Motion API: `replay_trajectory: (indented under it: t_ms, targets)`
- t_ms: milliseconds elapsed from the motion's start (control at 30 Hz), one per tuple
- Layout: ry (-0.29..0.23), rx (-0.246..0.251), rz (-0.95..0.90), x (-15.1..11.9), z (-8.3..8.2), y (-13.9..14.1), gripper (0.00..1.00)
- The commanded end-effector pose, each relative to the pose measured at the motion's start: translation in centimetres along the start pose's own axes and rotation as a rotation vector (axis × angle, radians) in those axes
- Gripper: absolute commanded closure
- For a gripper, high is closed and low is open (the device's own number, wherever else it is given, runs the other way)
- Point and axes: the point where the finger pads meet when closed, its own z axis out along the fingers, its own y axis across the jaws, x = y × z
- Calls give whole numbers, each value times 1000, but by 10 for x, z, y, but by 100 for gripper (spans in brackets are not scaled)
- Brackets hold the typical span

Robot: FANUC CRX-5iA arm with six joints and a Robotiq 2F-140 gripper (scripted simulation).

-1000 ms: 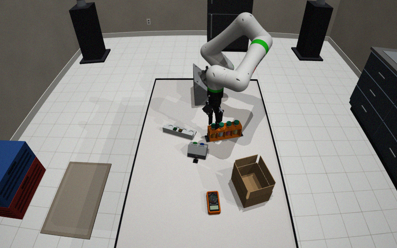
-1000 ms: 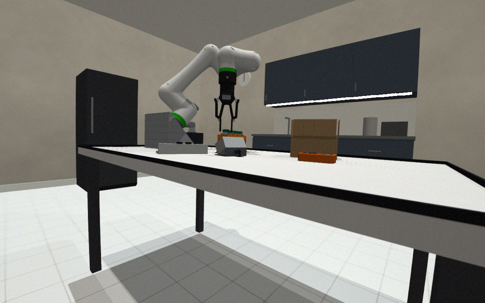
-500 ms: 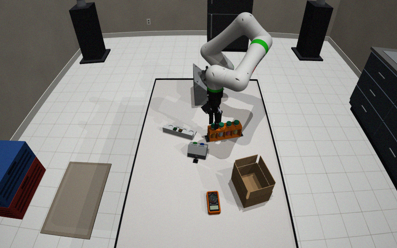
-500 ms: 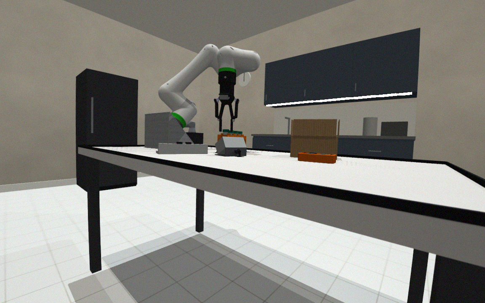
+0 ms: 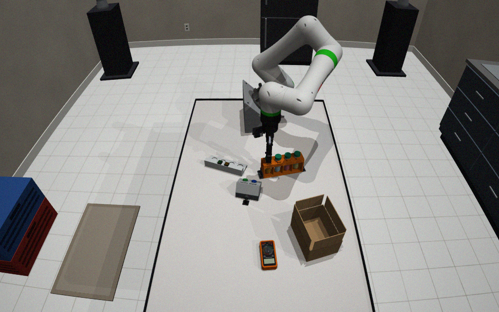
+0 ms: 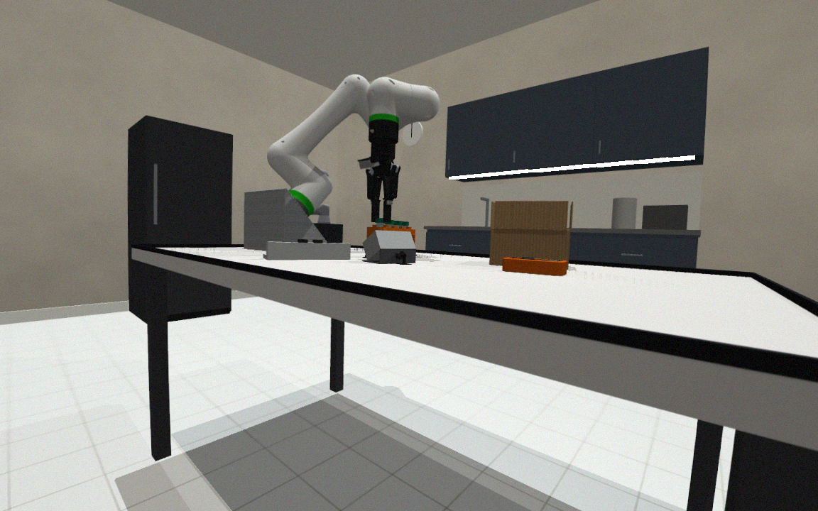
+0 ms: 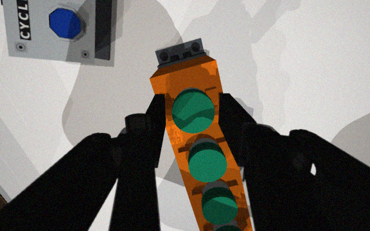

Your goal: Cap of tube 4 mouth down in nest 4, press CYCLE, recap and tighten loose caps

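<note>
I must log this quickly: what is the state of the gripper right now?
Gripper: partly open, one finger on each side of the cap of tube 4, holding nothing.
</note>
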Motion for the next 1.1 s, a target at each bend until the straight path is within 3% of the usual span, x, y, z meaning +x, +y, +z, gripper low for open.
replay_trajectory:
  t_ms: [0,433,833,1033,1067]
  targets:
    - [2,0,3,0,-1,0,70]
    - [2,0,3,0,-1,0,70]
    - [2,-1,-497,0,-1,0,70]
    - [2,-1,-521,0,-1,0,70]
    - [2,-1,-521,0,-1,0,59]
